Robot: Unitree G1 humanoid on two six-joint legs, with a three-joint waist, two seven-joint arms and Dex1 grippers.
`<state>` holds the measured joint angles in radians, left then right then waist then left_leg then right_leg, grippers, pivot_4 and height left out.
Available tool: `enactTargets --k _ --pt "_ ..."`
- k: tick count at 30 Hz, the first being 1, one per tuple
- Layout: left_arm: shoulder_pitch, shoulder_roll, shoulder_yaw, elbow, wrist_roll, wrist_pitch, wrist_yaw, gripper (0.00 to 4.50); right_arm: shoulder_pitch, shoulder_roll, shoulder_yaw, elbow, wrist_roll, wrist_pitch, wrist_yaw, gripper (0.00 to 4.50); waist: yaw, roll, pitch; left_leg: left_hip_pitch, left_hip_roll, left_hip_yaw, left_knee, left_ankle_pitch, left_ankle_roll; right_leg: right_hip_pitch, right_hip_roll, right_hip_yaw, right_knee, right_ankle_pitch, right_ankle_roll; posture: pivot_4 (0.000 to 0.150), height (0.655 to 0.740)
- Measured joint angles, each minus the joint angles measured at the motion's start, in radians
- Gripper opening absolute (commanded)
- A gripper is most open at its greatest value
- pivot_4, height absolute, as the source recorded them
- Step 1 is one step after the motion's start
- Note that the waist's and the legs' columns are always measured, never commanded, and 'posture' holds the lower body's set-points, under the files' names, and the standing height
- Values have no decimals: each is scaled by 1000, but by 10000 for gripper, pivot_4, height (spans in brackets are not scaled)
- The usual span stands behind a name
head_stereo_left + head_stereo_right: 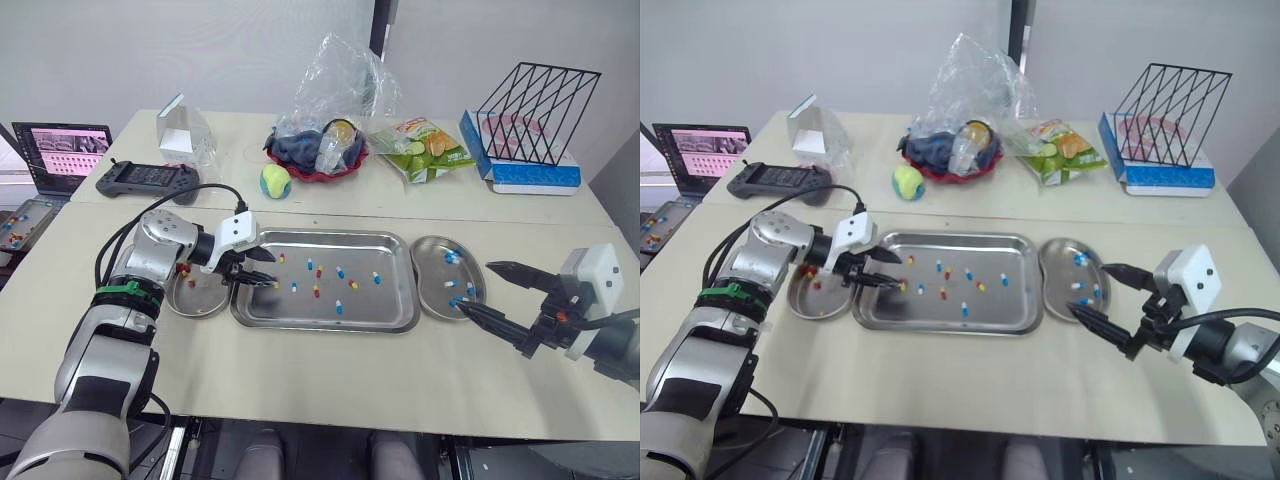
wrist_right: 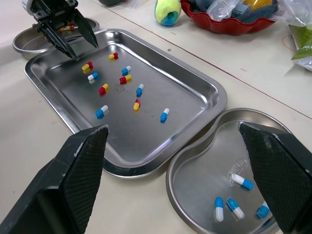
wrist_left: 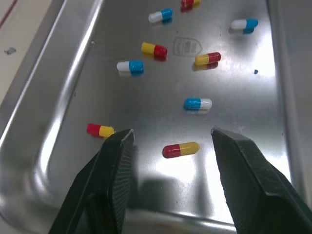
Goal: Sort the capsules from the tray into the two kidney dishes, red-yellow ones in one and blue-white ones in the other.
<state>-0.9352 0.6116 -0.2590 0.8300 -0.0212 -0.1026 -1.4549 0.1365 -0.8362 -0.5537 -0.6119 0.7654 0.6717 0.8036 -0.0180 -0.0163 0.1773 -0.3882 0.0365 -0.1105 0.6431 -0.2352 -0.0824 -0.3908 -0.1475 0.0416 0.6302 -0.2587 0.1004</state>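
Observation:
The steel tray (image 1: 322, 322) holds several loose red-yellow and blue-white capsules. My left gripper (image 1: 273, 270) hangs open low over the tray's left end. In the left wrist view its fingers (image 3: 114, 165) straddle a red-yellow capsule (image 3: 181, 149) without touching it, and another red-yellow capsule (image 3: 100, 130) lies beside one finger. The left kidney dish (image 1: 190, 305) holds a few red-yellow capsules. In the right kidney dish (image 1: 432, 262) lie several blue-white capsules (image 2: 236, 207). My right gripper (image 1: 476, 287) stands open and empty at that dish's near right edge.
Behind the tray lie a tennis ball (image 1: 275, 181), a red bowl under a plastic bag (image 1: 322, 158), a snack bag (image 1: 425, 148) and a black wire rack (image 1: 535, 112) on a box. A game controller (image 1: 147, 178) and laptop (image 1: 60, 150) sit far left.

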Motion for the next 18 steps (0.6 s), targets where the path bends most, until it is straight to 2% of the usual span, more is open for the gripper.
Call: enactTargets --k 18 --pt "-129 -65 -36 241 142 -181 -20 26847 -53 24 73 53 -57 -54 -40 45000 -3 0 0 0 0 0 0 0 0 0 0 0 0 0 0 1500 7380"
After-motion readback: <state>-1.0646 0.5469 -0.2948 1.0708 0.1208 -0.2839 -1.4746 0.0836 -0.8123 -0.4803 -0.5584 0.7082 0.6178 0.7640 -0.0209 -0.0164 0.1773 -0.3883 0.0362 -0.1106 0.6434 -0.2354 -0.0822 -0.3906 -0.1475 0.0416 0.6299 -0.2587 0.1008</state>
